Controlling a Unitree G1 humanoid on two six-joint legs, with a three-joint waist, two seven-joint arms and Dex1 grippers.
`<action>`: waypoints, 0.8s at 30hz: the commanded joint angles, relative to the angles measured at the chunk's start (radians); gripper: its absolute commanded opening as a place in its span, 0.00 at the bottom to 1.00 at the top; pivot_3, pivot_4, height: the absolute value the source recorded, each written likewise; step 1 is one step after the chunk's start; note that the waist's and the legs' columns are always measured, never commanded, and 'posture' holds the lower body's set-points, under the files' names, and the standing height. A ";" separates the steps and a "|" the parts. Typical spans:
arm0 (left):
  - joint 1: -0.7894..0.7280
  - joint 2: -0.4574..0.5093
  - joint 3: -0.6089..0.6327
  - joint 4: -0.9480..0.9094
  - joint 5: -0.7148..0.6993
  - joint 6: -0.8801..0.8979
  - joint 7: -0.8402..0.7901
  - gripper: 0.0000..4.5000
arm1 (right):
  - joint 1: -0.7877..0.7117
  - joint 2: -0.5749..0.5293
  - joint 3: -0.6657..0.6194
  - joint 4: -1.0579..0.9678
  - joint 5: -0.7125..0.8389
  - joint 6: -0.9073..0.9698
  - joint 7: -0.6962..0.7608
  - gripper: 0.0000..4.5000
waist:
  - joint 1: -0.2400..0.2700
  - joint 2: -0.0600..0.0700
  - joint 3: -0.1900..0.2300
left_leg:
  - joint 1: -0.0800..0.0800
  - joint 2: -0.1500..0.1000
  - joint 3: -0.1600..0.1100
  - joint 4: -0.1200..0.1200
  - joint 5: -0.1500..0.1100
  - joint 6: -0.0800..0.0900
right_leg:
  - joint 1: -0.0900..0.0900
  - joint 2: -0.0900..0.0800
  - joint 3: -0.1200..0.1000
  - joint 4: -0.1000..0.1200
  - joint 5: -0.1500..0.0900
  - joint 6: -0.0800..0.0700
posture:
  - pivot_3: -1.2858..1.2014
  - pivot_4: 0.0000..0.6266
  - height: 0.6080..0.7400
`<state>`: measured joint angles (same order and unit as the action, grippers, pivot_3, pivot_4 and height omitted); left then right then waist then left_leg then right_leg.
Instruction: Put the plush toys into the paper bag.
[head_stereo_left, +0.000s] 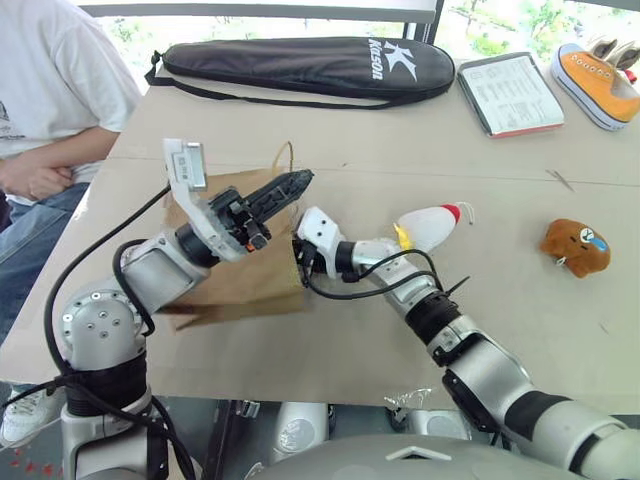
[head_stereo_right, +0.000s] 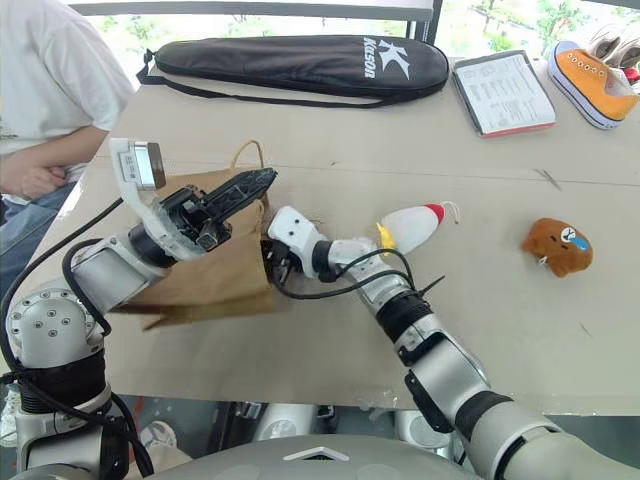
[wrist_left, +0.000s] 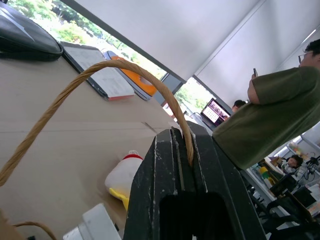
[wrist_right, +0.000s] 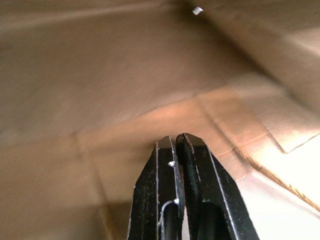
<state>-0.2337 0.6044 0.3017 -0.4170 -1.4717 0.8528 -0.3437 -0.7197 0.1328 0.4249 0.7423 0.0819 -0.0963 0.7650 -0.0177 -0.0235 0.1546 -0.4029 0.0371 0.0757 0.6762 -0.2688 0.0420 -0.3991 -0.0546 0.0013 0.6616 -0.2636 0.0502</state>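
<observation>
Plush toys lie on the tabletop (head_stereo_left: 400, 140) to my right: white one (head_stereo_left: 432, 226) nearest my right arm, brown one (head_stereo_left: 577, 247) farther. Left fingers (wrist_left: 182, 160) pinch the paper bag's (head_stereo_left: 240, 280) handle (wrist_left: 75, 85); right fingers (wrist_right: 176, 145), pressed together, are inside the bag's mouth.

I see the paper bag (head_stereo_left: 245, 270) lying on the table (head_stereo_left: 400, 150) at my left. The egg-shaped plush toy (head_stereo_left: 430, 226) lies just right of it, the bear-like plush toy (head_stereo_left: 576, 246) further right. Behind them lie the racket case (head_stereo_left: 310, 66), a booklet (head_stereo_left: 510, 94) and a sneaker (head_stereo_left: 595, 84).
</observation>
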 joint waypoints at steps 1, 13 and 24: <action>0.015 0.017 0.026 -0.054 -0.009 -0.016 -0.006 0.00 | -0.039 0.036 -0.022 0.023 -0.009 -0.084 0.032 0.00 | -0.001 0.000 0.000 | 0.000 0.000 0.000 0.000 0.000 0.000 | 0.000 0.000 0.000 0.000 0.000 0.000 | 0.52 0.24 1.00; -0.086 0.125 -0.023 -0.009 0.146 -0.032 -0.241 0.00 | 0.153 -0.217 -0.120 -0.541 0.071 0.178 0.097 0.00 | 0.008 0.001 0.000 | 0.001 -0.001 -0.003 -0.006 0.002 -0.003 | 0.000 -0.007 -0.006 -0.001 -0.001 -0.003 | 0.52 0.24 1.00; -0.466 0.143 -0.267 0.296 0.480 -0.111 -0.726 0.00 | 0.319 -0.346 -0.131 -1.021 0.131 0.514 -0.008 0.00 | 0.004 0.002 0.001 | 0.001 0.000 -0.002 -0.007 0.003 -0.004 | -0.001 0.004 -0.005 0.000 -0.003 -0.005 | 0.52 0.24 1.00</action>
<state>-0.6560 0.7512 0.0483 -0.1563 -1.0374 0.7790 -1.0039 -0.4009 -0.2248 0.2739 -0.2298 0.2044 0.4018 0.7758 -0.0140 -0.0220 0.1557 -0.4018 0.0369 0.0735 0.6696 -0.2661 0.0380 -0.4000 -0.0499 -0.0032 0.6614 -0.2664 0.0453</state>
